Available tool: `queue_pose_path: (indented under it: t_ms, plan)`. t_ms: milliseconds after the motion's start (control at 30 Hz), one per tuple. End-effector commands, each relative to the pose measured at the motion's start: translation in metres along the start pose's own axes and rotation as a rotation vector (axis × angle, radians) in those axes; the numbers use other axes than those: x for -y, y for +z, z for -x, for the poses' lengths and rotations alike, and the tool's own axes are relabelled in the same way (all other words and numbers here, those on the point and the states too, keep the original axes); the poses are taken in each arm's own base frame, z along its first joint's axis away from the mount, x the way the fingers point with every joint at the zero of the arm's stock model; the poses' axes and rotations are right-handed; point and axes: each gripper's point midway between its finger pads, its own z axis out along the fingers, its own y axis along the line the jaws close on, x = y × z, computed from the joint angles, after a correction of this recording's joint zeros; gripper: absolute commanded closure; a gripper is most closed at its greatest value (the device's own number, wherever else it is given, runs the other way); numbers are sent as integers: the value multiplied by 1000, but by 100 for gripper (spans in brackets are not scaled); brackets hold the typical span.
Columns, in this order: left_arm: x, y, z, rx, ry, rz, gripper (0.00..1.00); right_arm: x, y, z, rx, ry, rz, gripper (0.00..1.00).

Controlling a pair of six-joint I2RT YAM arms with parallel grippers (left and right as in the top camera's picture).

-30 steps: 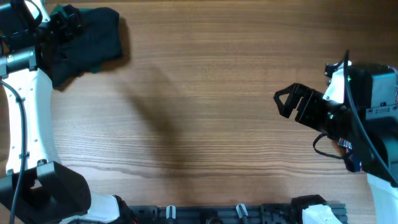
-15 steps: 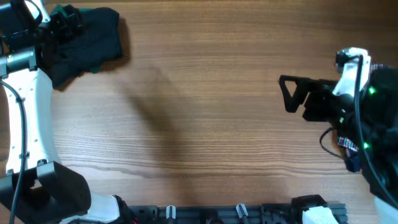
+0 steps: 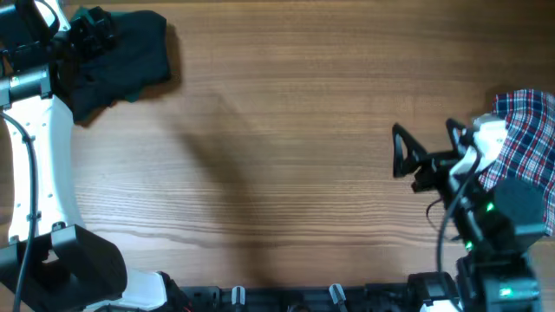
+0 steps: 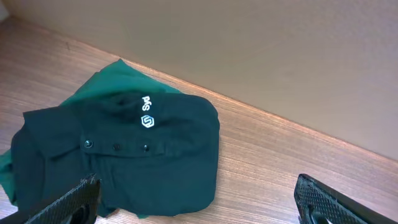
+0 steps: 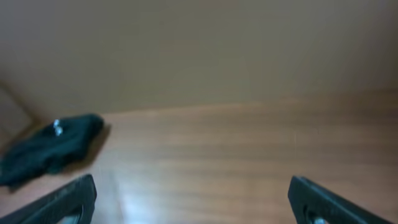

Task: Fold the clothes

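- The clothes [image 3: 121, 52] are lying bunched at the far left corner of the bench [image 3: 277, 130], over a green garment [image 4: 118, 78].
- I am holding my left end effector [image 4: 196, 205] wide and empty, near them.
- I am holding my right end effector [image 3: 427, 147] wide and empty, beside a plaid garment [image 3: 525, 130].

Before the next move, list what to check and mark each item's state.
1. Black shirt in view: ok, at the table's far left corner.
2. Shirt apart from other clothes: not ok, it lies on the green garment.
3. Fold finished: cannot tell, it is a compact, rumpled bundle.
4. Left tool open and empty: ok, over the shirt.
5. Right tool open and empty: ok, but across the table from the shirt, beside the plaid garment.
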Motion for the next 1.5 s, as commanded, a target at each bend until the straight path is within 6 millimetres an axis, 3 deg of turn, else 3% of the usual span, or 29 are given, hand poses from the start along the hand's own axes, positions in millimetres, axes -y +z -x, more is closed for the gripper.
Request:
queue_pose_path:
  t_ms: [0,233,433,633,833,933,1267,1400,1467]
  plan:
    - [8,-9,5,20,6,-20,0,5,-4,-29,82,-34,27,0]
    - [8,-9,5,20,6,-20,0,12,-12,-65,166,-79,34,0]
    - [8,-9,5,20,6,-20,0,14,-12,-80,187,-107,40,0]
    - [8,-9,5,20,6,-20,0,14,-12,-81,246,-120,52,0]
    - [8,-9,5,20,6,-20,0,8,-18,-58,371,-143,74,0]
    - [8,-9,5,20,6,-20,0,8,-17,-58,401,-149,79,0]
    - [8,-9,5,20,6,-20,0,15,-5,-86,331,-135,70,0]
    - [8,-9,5,20,6,-20,0,24,4,-117,195,-103,48,0]
    - [8,-9,5,20,6,-20,0,24,4,-117,195,-108,47,0]
